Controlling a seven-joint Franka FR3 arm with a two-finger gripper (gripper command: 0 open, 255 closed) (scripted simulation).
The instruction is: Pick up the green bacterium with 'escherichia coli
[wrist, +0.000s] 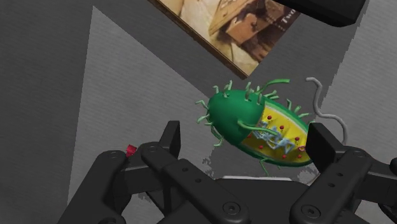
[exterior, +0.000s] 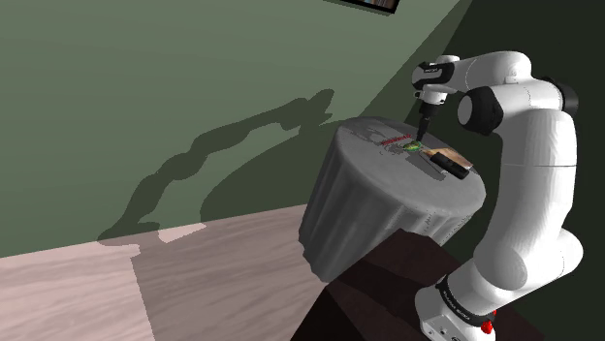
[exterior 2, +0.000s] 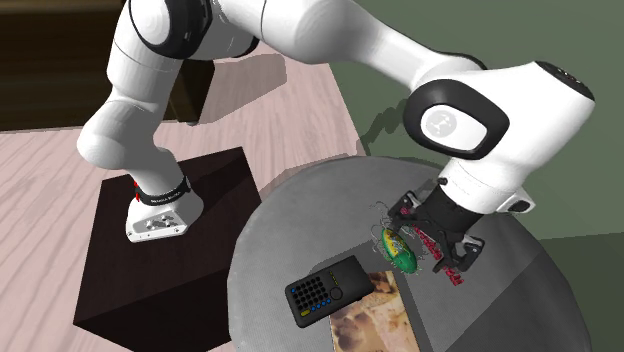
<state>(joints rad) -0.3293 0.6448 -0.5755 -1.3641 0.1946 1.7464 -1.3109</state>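
A: Gripper (wrist: 247,143) is spread wide, hovering just above the green bacterium (wrist: 238,114), which lies on the desk (exterior 2: 262,250).

B: Approach step, then. Next, I'd judge: lower and clamp across its body.

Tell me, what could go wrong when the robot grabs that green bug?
1. The green bacterium lies nearer one finger of the open tool, so closing may shove it sideways first.
2. Its body is rounded and lies slantwise between the fingers, so it might slip out.
3. Thin hairs stick out all around it, so the tool could pinch those instead.
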